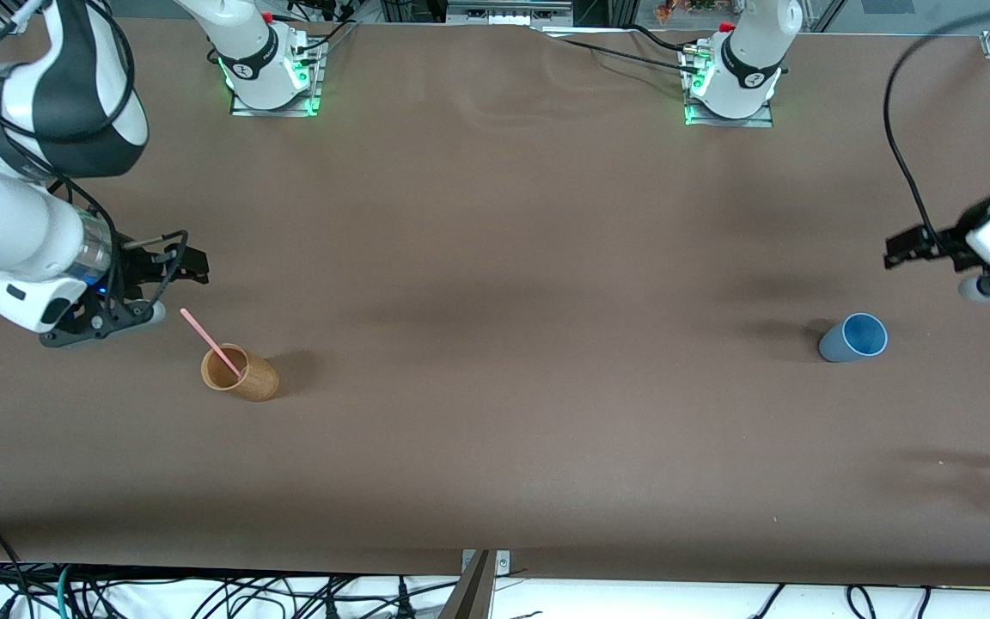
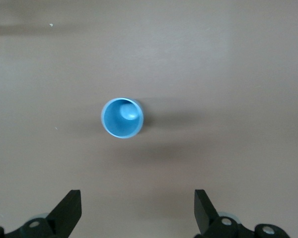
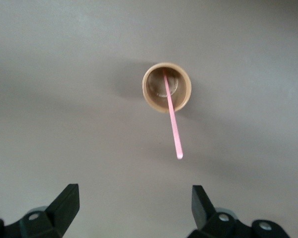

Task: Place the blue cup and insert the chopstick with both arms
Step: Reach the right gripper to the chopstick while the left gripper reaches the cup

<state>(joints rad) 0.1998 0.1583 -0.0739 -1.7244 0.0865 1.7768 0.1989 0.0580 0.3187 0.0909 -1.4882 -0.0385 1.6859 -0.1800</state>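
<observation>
Blue cup (image 1: 853, 338) stands upright on the brown table (image 1: 495, 344) toward the left arm's end, empty, lighter blue inside; looks like light, rigid plastic with a matte, tapered wall, so probably easy to pinch across the rim or body but quick to tip if bumped; left gripper (image 1: 912, 245) hangs above the table just beside the cup, jaws spread wide, holding nothing; in the left wrist view the cup (image 2: 121, 117) sits ahead of the black fingers (image 2: 64, 213).
Pink chopstick (image 1: 211, 342) leans in the wooden cup (image 1: 240, 372) toward the right arm's end, lower tip inside, upper end sticking out over the rim; thin, stiff, very light, likely smooth and prone to swivel in a pinch, so best taken on the exposed upper part and lifted straight out; right gripper (image 1: 190, 266) hovers close by that upper end, jaws wide apart and empty; right wrist view shows chopstick (image 3: 172, 118) and wooden cup (image 3: 167, 88) ahead of its fingers (image 3: 64, 206).
</observation>
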